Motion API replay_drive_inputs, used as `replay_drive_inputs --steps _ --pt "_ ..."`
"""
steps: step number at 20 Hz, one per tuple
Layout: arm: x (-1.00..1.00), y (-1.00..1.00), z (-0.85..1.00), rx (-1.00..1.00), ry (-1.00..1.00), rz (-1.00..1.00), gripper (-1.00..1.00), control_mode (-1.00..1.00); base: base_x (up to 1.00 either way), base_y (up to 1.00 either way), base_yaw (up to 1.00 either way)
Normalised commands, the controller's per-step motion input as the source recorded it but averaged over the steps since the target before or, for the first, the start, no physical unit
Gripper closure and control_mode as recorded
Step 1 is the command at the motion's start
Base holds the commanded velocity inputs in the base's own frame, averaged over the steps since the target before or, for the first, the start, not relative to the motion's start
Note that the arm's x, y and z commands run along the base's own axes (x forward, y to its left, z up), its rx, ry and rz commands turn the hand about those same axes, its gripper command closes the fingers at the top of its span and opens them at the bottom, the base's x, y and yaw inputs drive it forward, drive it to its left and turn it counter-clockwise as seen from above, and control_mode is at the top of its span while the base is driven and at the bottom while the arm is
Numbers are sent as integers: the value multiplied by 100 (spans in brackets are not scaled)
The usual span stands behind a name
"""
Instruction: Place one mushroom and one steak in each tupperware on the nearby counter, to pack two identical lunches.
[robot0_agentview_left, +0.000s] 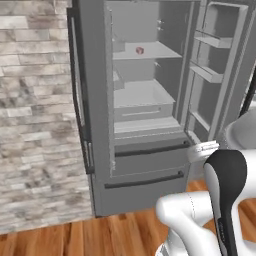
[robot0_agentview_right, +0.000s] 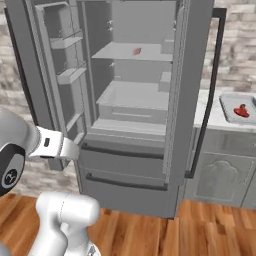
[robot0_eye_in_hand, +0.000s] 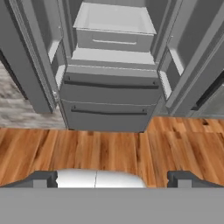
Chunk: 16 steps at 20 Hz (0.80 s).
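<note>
Grey fridge (robot0_agentview_right: 130, 100) with both upper doors swung open, seen over a wooden floor (robot0_eye_in_hand: 109, 148). One pinkish steak (robot0_agentview_left: 139, 50) lies on an upper fridge shelf (robot0_agentview_right: 132, 51). To the right of the fridge, on the white table (robot0_agentview_right: 212, 116), a light-grey tupperware (robot0_agentview_right: 239, 111) holds a bright red mushroom (robot0_agentview_right: 241, 111). The tool (robot0_eye_in_hand: 113, 178), fingers set wide apart and holding nothing, hangs in front of the lower fridge drawers (robot0_eye_in_hand: 109, 98)
</note>
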Motion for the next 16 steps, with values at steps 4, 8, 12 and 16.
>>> replay_drive_inputs --steps 4,8,12,16 --pt "0 0 0 0 0 0 -100 100 48 0 -10" --pt "0 0 0 0 0 0 -100 100 47 0 -8" --pt "0 0 0 0 0 0 -100 100 51 -2 -5" --pt "0 0 0 0 0 0 -100 100 58 -1 -2"
